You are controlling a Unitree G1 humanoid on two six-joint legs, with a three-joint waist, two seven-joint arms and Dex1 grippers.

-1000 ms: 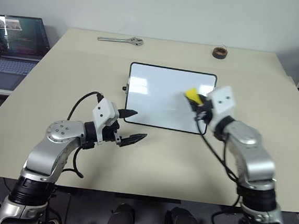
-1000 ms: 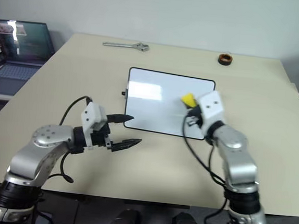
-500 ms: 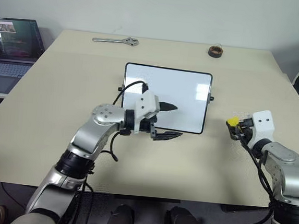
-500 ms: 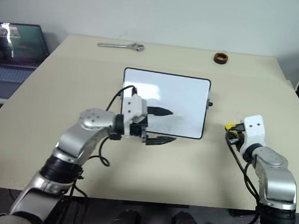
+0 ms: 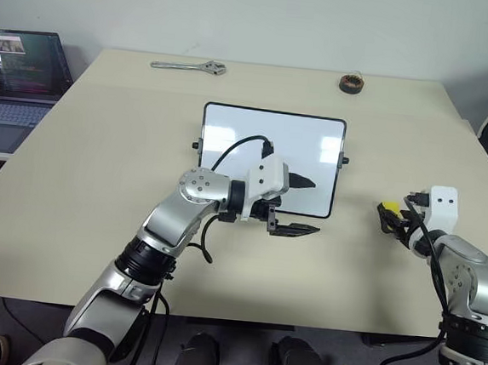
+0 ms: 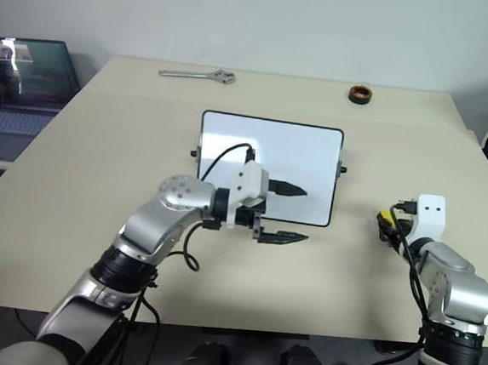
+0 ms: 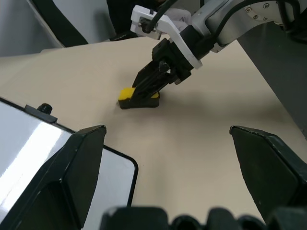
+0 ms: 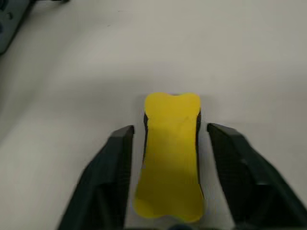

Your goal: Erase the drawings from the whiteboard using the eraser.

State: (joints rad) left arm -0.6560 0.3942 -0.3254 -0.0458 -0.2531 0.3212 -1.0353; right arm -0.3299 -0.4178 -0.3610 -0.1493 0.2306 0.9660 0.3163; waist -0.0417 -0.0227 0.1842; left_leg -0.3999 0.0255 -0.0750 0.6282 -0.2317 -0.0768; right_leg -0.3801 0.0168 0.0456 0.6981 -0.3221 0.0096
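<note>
Sitting flat on the tabletop [image 5: 92, 161], the eraser [image 8: 170, 155] is a small yellow block with a black bottom, well off to the right of the whiteboard [image 5: 272, 155]. The right claw [image 7: 144, 92] is around it. Its two fingers stand on each side of the block with a thin gap showing on both sides (so they are a bit apart and not pinching it). The block rests on the tabletop, not in a grip.

The eraser looks light and small, so it should lift with almost no effort. The yellow top looks like soft foam that may squash a little, and its long sides curve in at the middle. That waist is a good place to pinch, across the narrow way, with the black felt side kept facing down for wiping. A soft squeeze should be enough. It could tip or twist if pinched near one end.

The left claw [image 5: 303, 206] hangs over the near edge of the whiteboard with its fingers wide apart and nothing in them. The whiteboard looks clean and shiny from here, and I cannot make out any drawings on it. It looks smooth, so it may slide when rubbed.
</note>
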